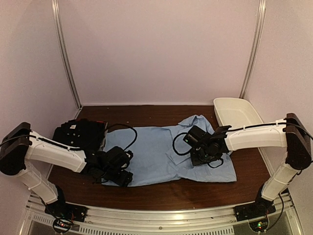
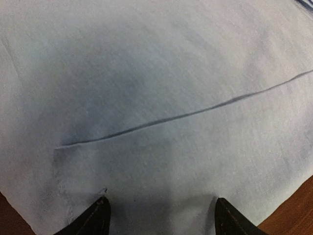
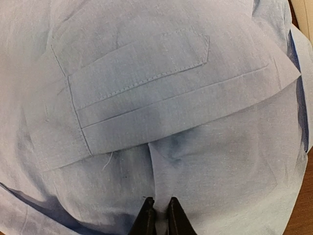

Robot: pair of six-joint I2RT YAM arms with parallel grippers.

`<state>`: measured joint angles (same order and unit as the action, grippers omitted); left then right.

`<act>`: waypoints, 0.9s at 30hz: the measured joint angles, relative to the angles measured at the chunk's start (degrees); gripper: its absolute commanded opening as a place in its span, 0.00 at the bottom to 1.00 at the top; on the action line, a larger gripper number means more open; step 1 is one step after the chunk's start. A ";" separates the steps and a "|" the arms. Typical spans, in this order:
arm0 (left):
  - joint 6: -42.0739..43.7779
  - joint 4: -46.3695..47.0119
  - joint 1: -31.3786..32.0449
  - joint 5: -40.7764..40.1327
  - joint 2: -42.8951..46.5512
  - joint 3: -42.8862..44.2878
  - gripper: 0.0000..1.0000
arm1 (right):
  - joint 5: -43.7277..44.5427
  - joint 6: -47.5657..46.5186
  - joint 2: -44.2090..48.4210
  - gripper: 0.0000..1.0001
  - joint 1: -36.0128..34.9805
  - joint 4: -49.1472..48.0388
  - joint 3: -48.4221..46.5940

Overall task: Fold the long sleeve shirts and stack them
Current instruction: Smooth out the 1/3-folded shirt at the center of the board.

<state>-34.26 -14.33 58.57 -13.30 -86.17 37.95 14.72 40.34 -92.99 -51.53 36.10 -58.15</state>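
Note:
The light blue shirt point(image 1: 156, 156) lies spread across the middle of the table, with its collar end bunched at the right. A black shirt point(image 1: 80, 132) sits as a dark bundle at the back left. My left gripper point(image 1: 122, 174) hovers low over the blue shirt's near left corner. In the left wrist view that gripper point(image 2: 160, 201) stands open, with smooth blue cloth point(image 2: 161, 98) and one long crease beneath it. My right gripper point(image 1: 203, 155) is down on the shirt's right part. Seen from its wrist, this gripper point(image 3: 160, 201) is shut on a raised fold point(image 3: 164, 161) of blue cloth below a stitched cuff point(image 3: 146, 93).
A white oval tub point(image 1: 237, 115) stands at the back right corner. Black cables point(image 1: 128, 134) loop over the shirt by each wrist. Brown tabletop point(image 2: 293, 218) shows just past the shirt's near edge. White walls enclose the table on three sides.

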 measured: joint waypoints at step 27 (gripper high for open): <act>-2.34 0.52 -0.02 -2.49 3.04 -3.91 0.74 | 4.79 -0.31 -2.38 0.00 -0.26 7.30 -6.21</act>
<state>-36.60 -13.80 58.54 -15.79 -83.13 34.04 19.51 40.03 -95.37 -51.79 43.40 -64.36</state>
